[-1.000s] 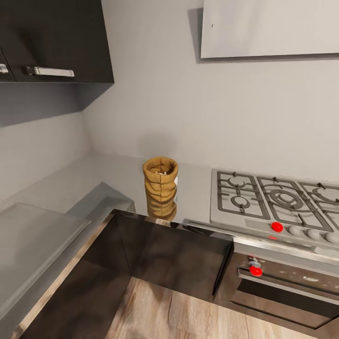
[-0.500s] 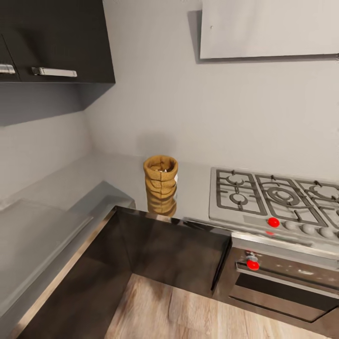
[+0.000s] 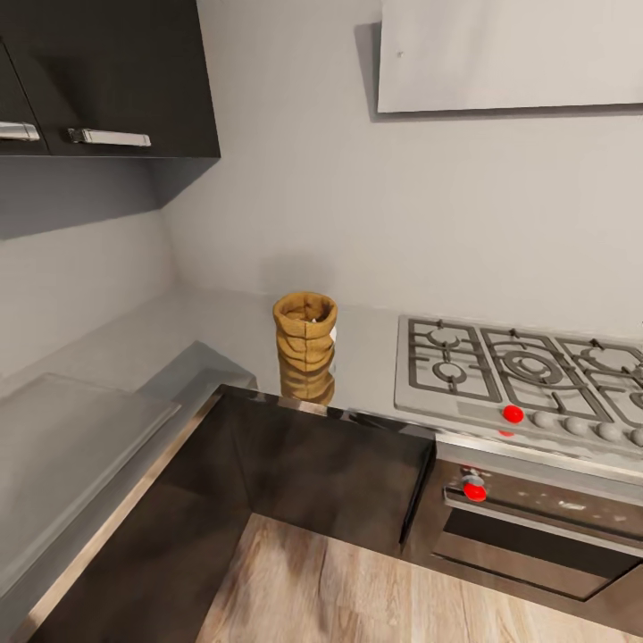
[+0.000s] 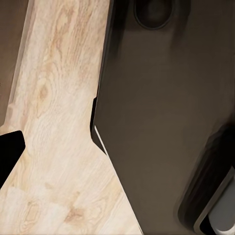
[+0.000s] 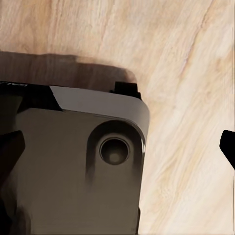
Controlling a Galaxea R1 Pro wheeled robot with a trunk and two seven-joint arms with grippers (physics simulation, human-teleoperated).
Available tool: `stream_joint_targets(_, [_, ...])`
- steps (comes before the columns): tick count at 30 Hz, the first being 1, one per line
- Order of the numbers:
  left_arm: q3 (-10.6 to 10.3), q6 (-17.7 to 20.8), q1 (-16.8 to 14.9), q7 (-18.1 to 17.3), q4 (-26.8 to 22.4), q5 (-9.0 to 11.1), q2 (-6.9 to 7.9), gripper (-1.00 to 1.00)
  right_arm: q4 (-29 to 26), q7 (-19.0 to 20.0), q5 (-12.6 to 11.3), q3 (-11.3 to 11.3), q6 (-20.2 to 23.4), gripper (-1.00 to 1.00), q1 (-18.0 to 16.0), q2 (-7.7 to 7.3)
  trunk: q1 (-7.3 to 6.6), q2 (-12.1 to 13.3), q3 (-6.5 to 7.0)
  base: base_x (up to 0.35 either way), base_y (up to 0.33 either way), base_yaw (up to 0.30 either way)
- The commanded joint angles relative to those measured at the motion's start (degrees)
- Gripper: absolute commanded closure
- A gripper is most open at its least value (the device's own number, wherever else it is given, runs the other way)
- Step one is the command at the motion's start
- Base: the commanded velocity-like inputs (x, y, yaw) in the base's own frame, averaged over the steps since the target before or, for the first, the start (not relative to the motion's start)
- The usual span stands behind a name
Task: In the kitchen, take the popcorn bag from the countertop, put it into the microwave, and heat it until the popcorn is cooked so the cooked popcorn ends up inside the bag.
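The popcorn bag [image 3: 305, 344], a ringed golden-brown sack with a rolled rim, stands upright on the shiny grey countertop [image 3: 214, 326] near the inner corner, just left of the hob. A few whitish popcorn pieces [image 3: 310, 319] show inside its open mouth. The microwave is out of view. In the left wrist view my left gripper [image 4: 117, 152] hangs over the wood floor, with one dark fingertip [image 4: 10, 152] at the picture's edge. My right gripper [image 5: 117, 147] stands open, its fingertips [image 5: 228, 146] far apart over the floor and my own dark base [image 5: 73, 171]. Nothing is held.
A steel gas hob [image 3: 527, 371] with red knobs lies right of the bag, above a dark built-in oven [image 3: 536, 527]. A white flat hood [image 3: 509, 54] and a dark wall cabinet [image 3: 107, 80] hang above. Dark L-shaped cabinet fronts [image 3: 330, 482] border the light wood floor [image 3: 357, 589].
The whole head picture has shifted slightly, so the camera has moved a little. The bag stays where it was on the countertop.
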Motion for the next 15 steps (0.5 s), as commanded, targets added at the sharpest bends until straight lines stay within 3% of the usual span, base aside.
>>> stream_joint_targets(1, [0.0, -0.1, 0.0, 0.1, -0.1, 0.3, -0.02, -1.00, -1.3, 0.4, 0.5, -0.4, 0.3, -1.00, 0.0, 0.06, 0.00, 0.0, -0.05, 0.000, 0.000, 0.000])
stream_joint_targets(4, [0.0, -0.1, 0.0, 0.1, -0.1, 0.3, -0.02, -1.00, -11.7, 0.9, 3.7, -0.4, 9.6, -1.00, 0.0, 4.11, 0.00, 0.0, -0.05, 0.000, 0.000, 0.000])
stream_joint_targets(5, [0.0, -0.1, 0.0, 0.1, -0.1, 0.3, -0.02, -1.00, -17.7, 1.6, 5.6, -0.4, 15.6, -1.00, 0.0, 6.92, 0.00, 0.0, -0.05, 0.000, 0.000, 0.000])
stream_joint_targets(7, [0.0, -0.1, 0.0, 0.1, -0.1, 0.3, -0.02, -1.00, -26.7, 4.1, 7.4, -0.3, 23.4, -1.00, 0.0, 10.66, 0.00, 0.0, -0.05, 0.000, 0.000, 0.000])
stream_joint_targets(9, [0.0, -0.1, 0.0, 0.1, -0.1, 0.3, -0.02, -1.00, -33.6, 7.9, 7.9, 1.8, 28.8, -1.00, 0.0, 11.41, 0.00, 0.0, -0.05, 0.000, 0.000, 0.000])
stream_joint_targets(12, [-0.1, -0.1, 0.0, 0.1, -0.1, 0.3, -0.04, -1.00, -44.3, 14.1, 7.5, 11.1, 38.0, -1.00, 0.0, 11.41, 0.00, 0.0, -0.05, 0.000, 0.000, 0.000])
stream_joint_targets(15, [-0.1, -0.1, 0.0, 0.1, -0.1, 0.3, -0.02, -1.00, -56.8, 19.8, 7.2, 17.0, 48.0, -1.00, 0.0, 11.41, 0.00, 0.0, -0.05, 0.000, 0.000, 0.000])
